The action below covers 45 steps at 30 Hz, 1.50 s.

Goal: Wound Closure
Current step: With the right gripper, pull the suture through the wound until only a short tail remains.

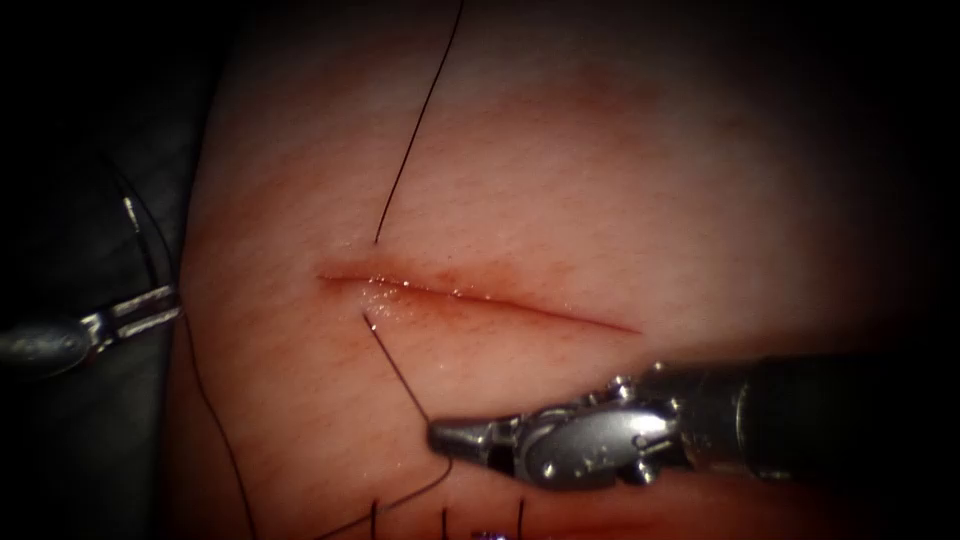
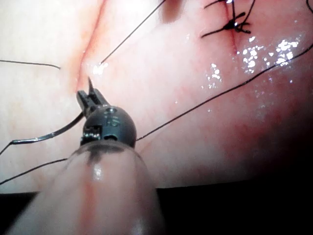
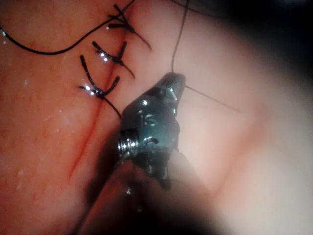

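Endoscope view: The right tool lies below the cut, its jaws pressed together on the thread well away from where the strand leaves the tissue just under the cut's left end. A second run of thread goes in above the cut and climbs out of the picture. The left tool sits off the tissue's left edge, pinching the needle, which curves upward there, clear of the tissue. Judgement: with the strand held this far from its exit, any pull should run along the thread, never sideways across the cut.

Left wrist view: The left tool grips the needle near one end of its curve; the free curve trails beside the shaft. Judgement: keep the point away from the tissue.

Right wrist view: The right tool is closed on the thread. Three finished stitches cross the cut beside it. Judgement: match their tension.
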Tool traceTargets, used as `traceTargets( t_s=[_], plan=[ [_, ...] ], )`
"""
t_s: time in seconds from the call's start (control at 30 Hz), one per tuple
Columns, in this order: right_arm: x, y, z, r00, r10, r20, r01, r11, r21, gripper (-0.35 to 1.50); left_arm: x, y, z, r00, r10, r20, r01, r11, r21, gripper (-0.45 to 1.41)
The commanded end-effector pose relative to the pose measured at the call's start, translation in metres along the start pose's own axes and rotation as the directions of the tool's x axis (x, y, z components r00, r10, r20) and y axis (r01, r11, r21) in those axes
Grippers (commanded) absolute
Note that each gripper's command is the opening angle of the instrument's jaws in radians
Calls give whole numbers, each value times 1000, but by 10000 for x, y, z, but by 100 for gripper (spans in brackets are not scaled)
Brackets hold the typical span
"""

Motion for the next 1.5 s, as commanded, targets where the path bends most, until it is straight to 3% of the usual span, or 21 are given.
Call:
traceTargets(
  t_s=[0.03,0.27,0.43,0.47,0.57,0.67,0.9,1.17,1.3,1.5],
  plan=[
    [16,-21,-8,1000,-19,-11,19,1000,25,-35,-2,4,7,1000,0,-1,0,1000,-1,-45],
    [59,-66,-35,997,-68,-26,71,989,133,-35,-2,4,7,1000,0,-1,0,1000,0,-45],
    [77,-82,-42,997,-78,-27,82,979,184,-35,-2,5,7,1000,1,1,-1,1000,-2,-45],
    [79,-80,-42,998,-58,-20,60,981,185,-10,-2,5,7,1000,1,1,-1,1000,-2,-45],
    [77,-64,-41,999,-27,-30,31,989,143,108,-2,5,7,1000,1,1,-1,1000,-2,-45],
    [68,-42,-40,999,1,-33,2,995,105,135,-2,5,7,1000,1,1,-1,1000,-2,-45],
    [30,23,-33,999,39,-6,-39,999,32,148,-2,5,7,1000,1,1,-1,1000,-2,-45],
    [-8,50,-20,999,48,16,-48,999,17,148,-3,5,7,1000,1,1,-1,1000,-2,-45],
    [-4,44,-31,999,42,3,-42,999,25,148,-3,4,7,1000,1,0,-1,1000,-4,-45],
    [25,29,-71,999,31,-38,-29,998,51,148,-4,3,7,1000,1,1,-1,1000,-3,-45]
  ],
)
